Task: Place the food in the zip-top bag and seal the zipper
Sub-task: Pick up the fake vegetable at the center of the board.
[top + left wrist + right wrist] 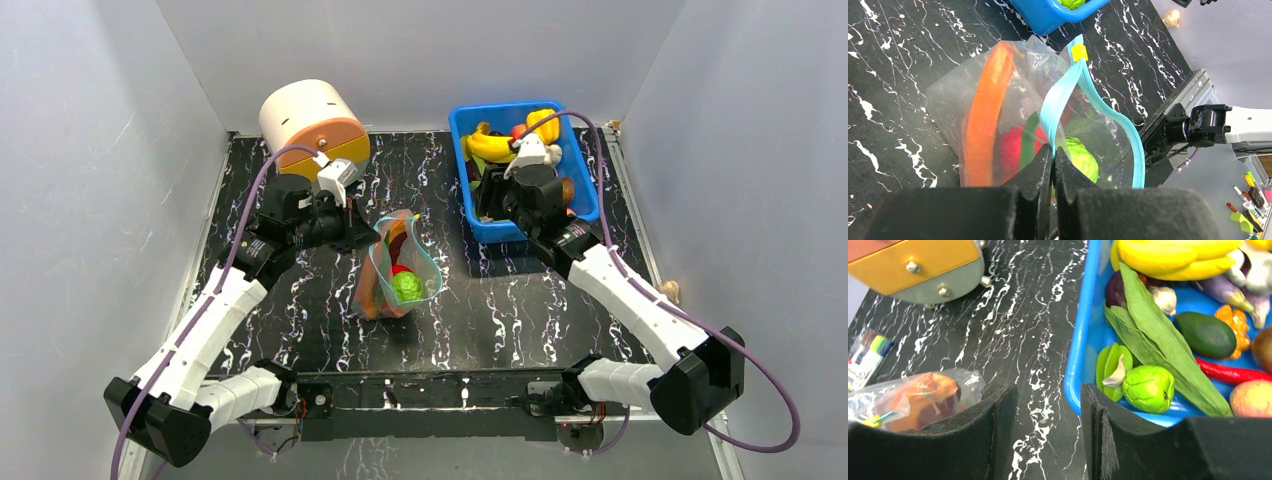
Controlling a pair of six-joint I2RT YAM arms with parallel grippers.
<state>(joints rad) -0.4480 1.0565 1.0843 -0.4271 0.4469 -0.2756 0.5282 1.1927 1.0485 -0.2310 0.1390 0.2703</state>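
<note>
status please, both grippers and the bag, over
Left gripper shut on the zipper, mouth held open. Zip-top bag holds orange, red and green food. Right gripper open, empty, at the blue bin wall. Nothing blocking the mouth.

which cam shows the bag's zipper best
Left wrist view: the zipper runs close up, gaping open, pinched by the left hand. Top external shows only a thin teal loop; right wrist shows almost none of it.

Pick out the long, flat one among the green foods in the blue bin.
The leafy green, lying diagonally across the bin. The avocado is a dark oval, and the bumpy light-green piece is round.
</note>
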